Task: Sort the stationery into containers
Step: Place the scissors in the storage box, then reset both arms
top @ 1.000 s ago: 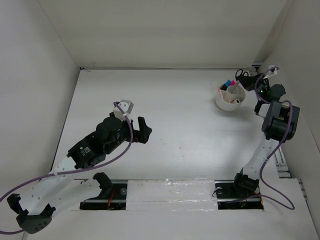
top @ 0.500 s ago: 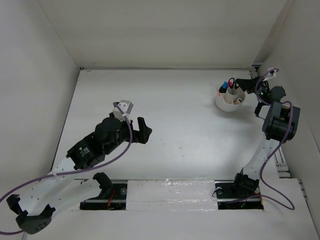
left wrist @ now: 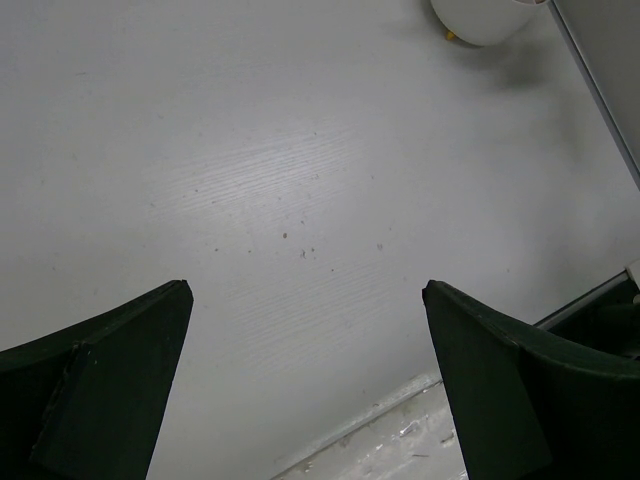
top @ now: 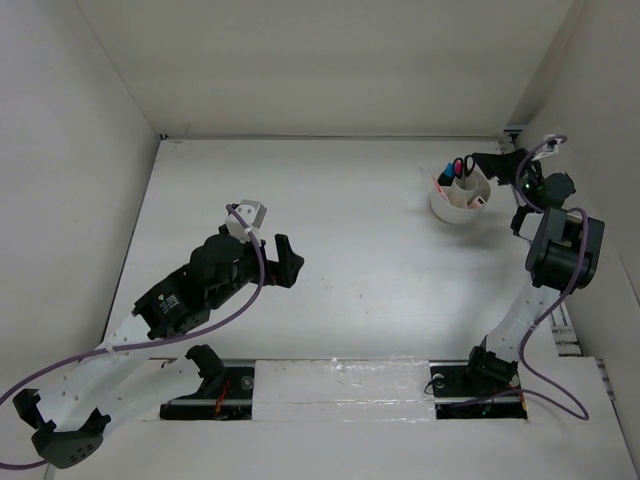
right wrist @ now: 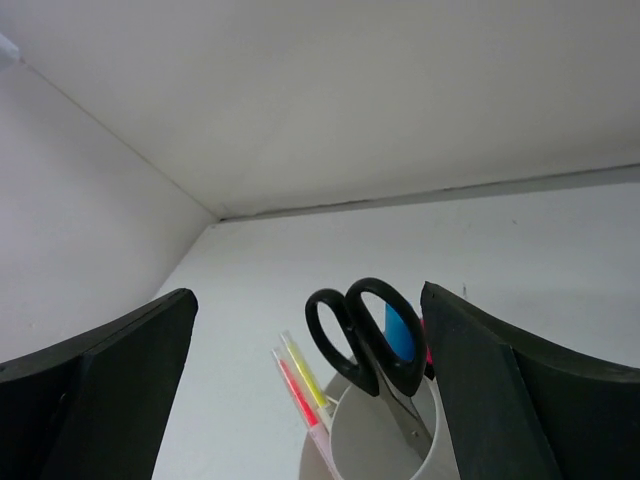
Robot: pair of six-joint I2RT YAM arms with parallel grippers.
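Scissors [right wrist: 365,335], gripped beside the white tub [top: 460,205] a second ago, are now left standing in it, released by the wide-spread right gripper [right wrist: 307,300]; the left gripper [left wrist: 306,287] is kept wide.

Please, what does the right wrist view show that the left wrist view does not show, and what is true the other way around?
Only the right wrist view: the black-handled scissors standing handles up in the tub, a blue cap behind them, the pale yellow stick and the thin red pen beside them.
Only the left wrist view: a wide bare stretch of the table and its near edge.
Both: the white tub, seen only from outside in the left view, and each arm's own open tool, the left tool and the right tool.
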